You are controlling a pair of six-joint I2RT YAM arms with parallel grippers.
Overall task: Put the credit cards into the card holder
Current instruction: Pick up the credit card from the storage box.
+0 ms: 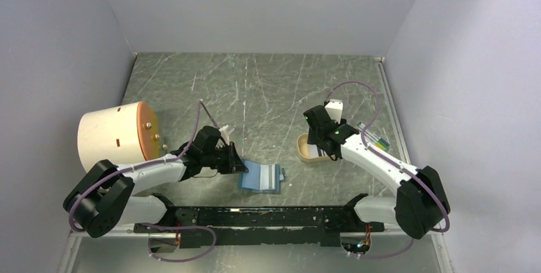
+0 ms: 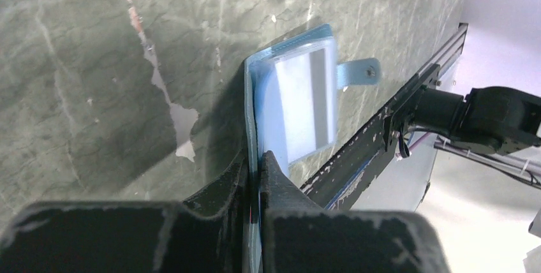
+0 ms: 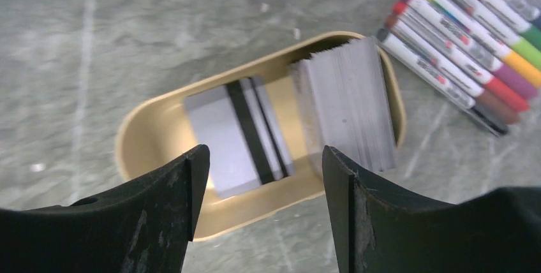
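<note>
Credit cards [image 3: 348,101] blurred; markers [image 3: 472,37] cut off at rt edge

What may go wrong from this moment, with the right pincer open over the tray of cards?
1. The credit cards overlap in the tan tray; the open right pincer may take several together.
2. The left pincer pinches only an edge of the card holder; it may slip.
3. The markers lie close beside the tray and may be bumped.
</note>
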